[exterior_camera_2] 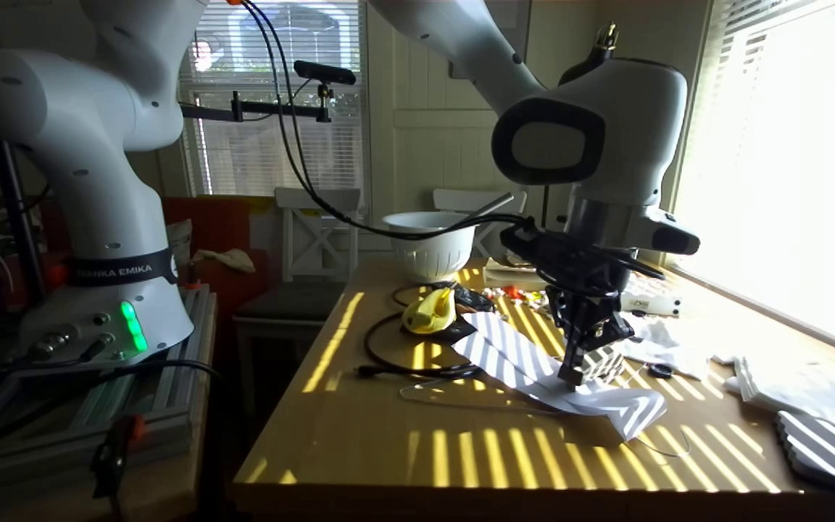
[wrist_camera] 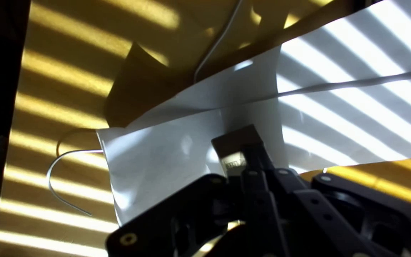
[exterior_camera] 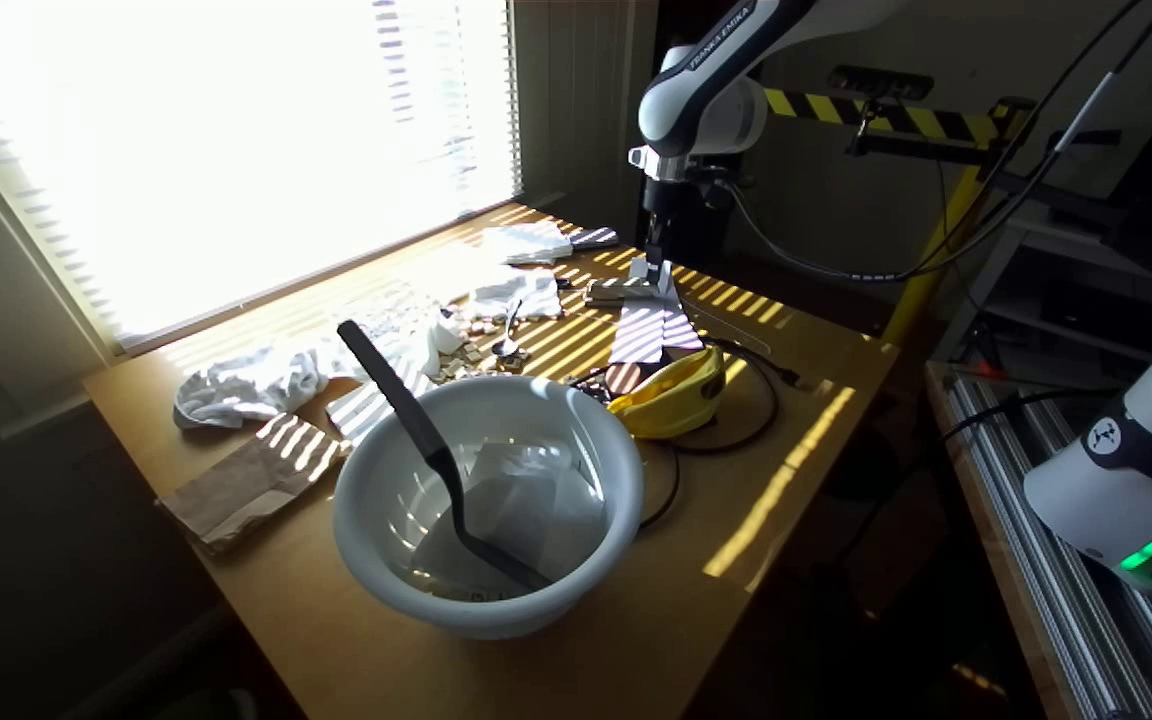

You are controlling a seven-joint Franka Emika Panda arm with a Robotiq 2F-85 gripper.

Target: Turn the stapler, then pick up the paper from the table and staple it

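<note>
The paper [exterior_camera: 641, 328] is a long white strip with a lengthwise crease. It lies on the table in both exterior views [exterior_camera_2: 508, 348], with one end curled up off the surface. In the wrist view the paper [wrist_camera: 337, 107] runs from left of the middle to the right edge. The stapler [exterior_camera: 618, 290] is a light, boxy thing in strong light stripes; it also shows in an exterior view [exterior_camera_2: 602, 364]. Its end shows over the paper in the wrist view [wrist_camera: 232, 141]. My gripper [wrist_camera: 257, 153] points down with its fingers together, at this end of the stapler. I cannot tell whether paper lies between the stapler's jaws.
A white bowl [exterior_camera: 376, 565] with a dark spatula [exterior_camera: 406, 405] stands on the table. A yellow item [exterior_camera_2: 432, 312] and black cable [exterior_camera_2: 370, 341] lie beside the paper. A thin wire [wrist_camera: 50, 175] passes by the paper. White cloths [exterior_camera: 521, 293] lie toward the window.
</note>
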